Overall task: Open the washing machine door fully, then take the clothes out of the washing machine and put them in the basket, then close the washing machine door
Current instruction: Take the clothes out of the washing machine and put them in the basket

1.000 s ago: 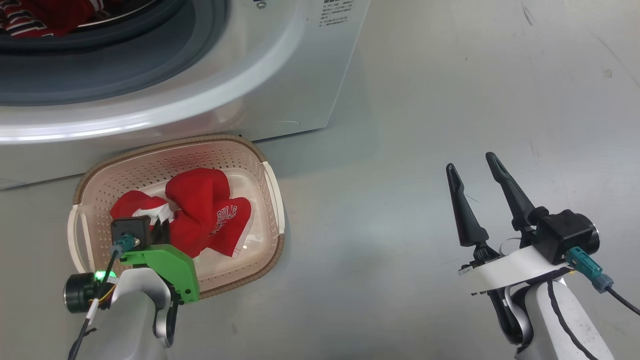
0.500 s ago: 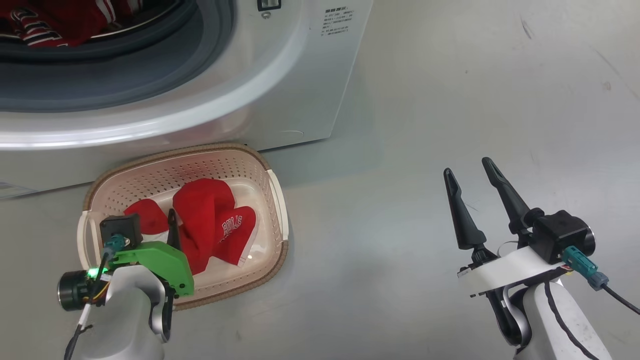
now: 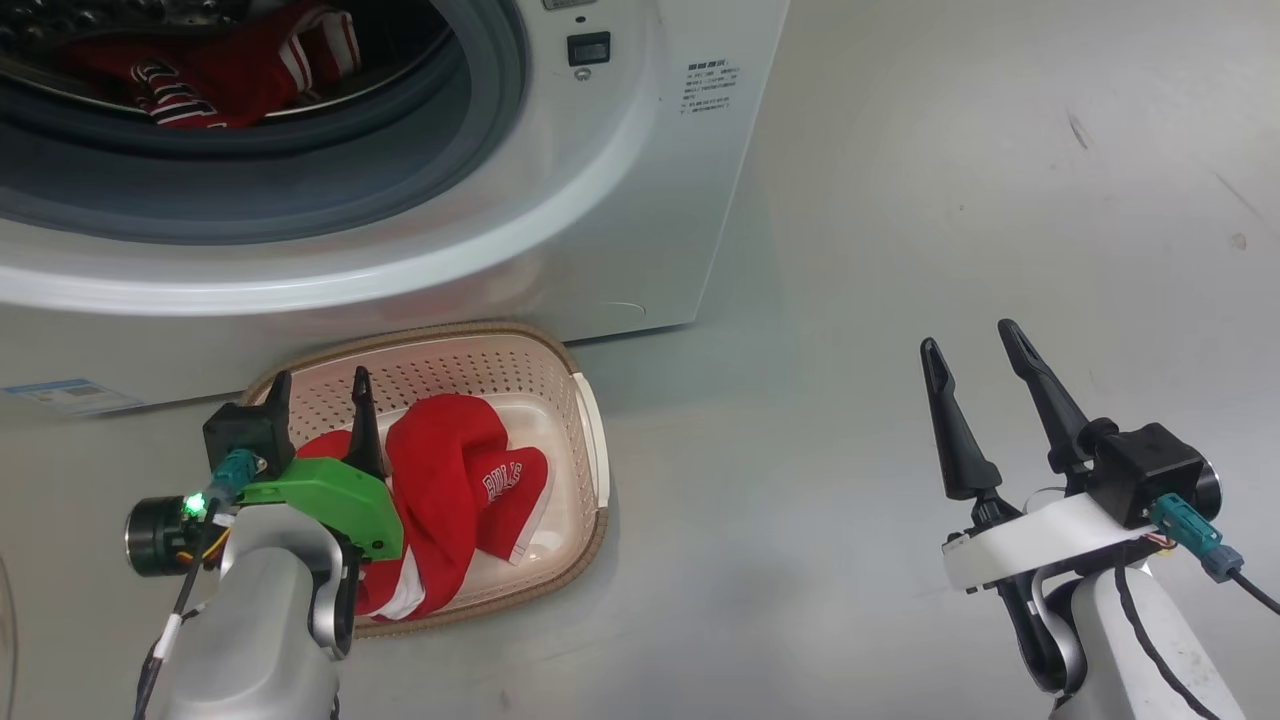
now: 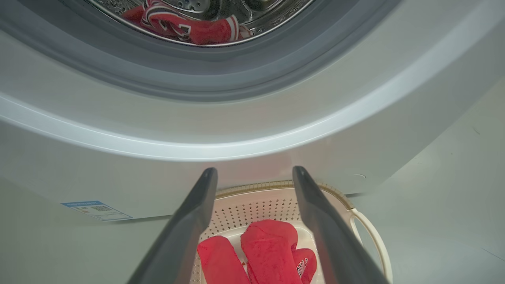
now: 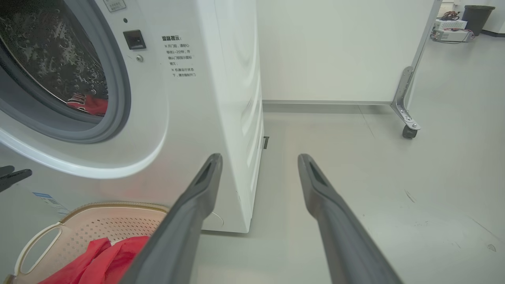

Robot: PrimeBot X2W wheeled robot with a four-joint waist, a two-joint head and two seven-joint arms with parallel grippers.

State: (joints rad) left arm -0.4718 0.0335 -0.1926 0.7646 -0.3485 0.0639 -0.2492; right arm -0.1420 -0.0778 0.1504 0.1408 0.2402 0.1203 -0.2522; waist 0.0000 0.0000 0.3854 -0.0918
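The washing machine stands open, and red clothes with white stripes lie in its steel drum. Its door is out of view. On the floor in front sits the cream basket, holding red clothes. My left gripper hangs open above the basket's left part with nothing between its fingers, and in the left wrist view it points at the machine's front below the opening. My right gripper stands open and empty over bare floor, well to the right of the basket.
A blue label is stuck low on the machine's front. In the right wrist view a white partition on a caster stands behind the machine at the right. Grey floor spreads to the right of the basket and the machine.
My left gripper has opened, let go of the red garment into the basket and risen above it. The head camera has tilted up, so more of the drum shows. The right arm has stayed put.
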